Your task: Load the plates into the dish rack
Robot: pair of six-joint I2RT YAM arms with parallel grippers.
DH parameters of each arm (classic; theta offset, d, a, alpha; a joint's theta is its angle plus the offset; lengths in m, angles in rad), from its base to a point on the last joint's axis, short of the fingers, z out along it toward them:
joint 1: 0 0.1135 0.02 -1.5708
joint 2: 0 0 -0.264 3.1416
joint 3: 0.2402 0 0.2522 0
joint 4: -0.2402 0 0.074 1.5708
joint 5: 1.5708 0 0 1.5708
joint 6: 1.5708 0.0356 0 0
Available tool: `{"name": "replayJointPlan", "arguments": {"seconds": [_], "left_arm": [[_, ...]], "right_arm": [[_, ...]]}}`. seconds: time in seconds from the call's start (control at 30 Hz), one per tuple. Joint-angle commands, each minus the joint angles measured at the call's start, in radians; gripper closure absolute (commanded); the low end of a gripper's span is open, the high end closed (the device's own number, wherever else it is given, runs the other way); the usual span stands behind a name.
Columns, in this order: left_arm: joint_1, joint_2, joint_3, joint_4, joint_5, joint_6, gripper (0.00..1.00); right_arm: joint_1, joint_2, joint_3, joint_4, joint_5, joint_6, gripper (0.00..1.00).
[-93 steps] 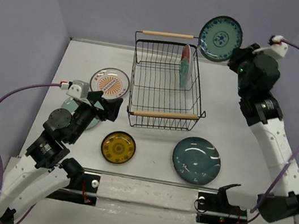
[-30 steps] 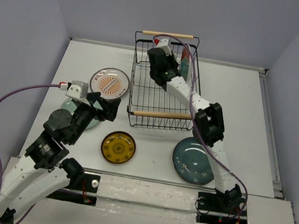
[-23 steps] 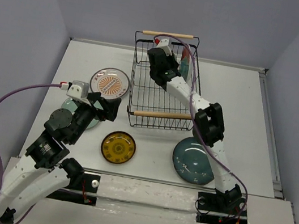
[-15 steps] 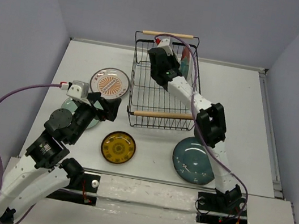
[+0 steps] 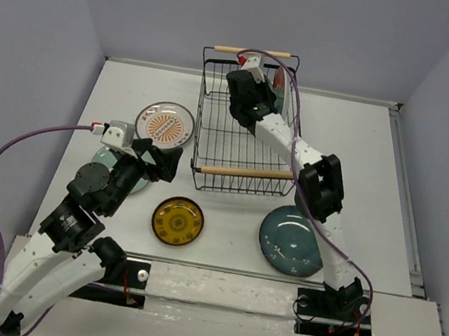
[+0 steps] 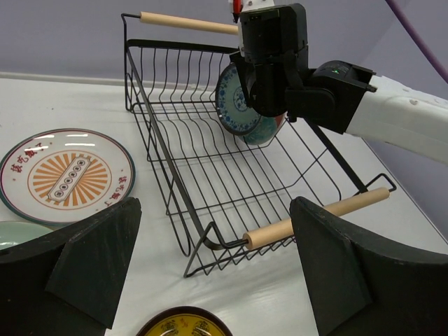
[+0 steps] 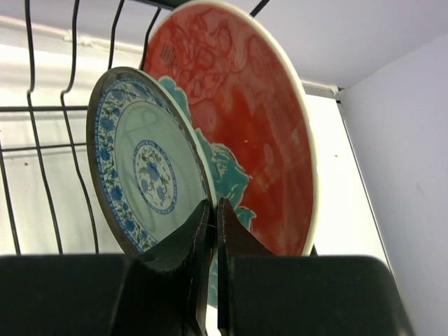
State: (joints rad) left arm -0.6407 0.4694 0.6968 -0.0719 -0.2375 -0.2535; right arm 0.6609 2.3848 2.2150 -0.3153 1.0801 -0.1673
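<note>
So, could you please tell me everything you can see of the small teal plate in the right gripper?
The small teal plate is round and glossy, ceramic by its look, with a pale teal face, a blue flower medallion at its centre and a blue patterned band round the rim. It is upright on edge inside the rack, near its far end, beside the red plate; whether they touch is unclear. The right gripper pinches its rim.

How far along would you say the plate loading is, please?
Done: the red plate stands in the dish rack. In hand: the right gripper holds the small teal plate upright beside it. Left: the orange-centre plate, mint plate, amber plate and large blue-teal plate lie on the table.
</note>
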Motion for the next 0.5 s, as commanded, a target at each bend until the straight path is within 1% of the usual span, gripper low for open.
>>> {"name": "replayJointPlan", "arguments": {"seconds": [0.0,0.47], "left_arm": [[-0.007,0.003,0.043,0.046,0.001,-0.003,0.01],[-0.007,0.002,0.041,0.046,-0.003,0.0,0.01]], "right_arm": [[-0.004,-0.038,-0.024,0.001,0.024,0.025,0.93],[-0.004,0.025,0.011,-0.008,-0.019,0.049,0.93]]}}
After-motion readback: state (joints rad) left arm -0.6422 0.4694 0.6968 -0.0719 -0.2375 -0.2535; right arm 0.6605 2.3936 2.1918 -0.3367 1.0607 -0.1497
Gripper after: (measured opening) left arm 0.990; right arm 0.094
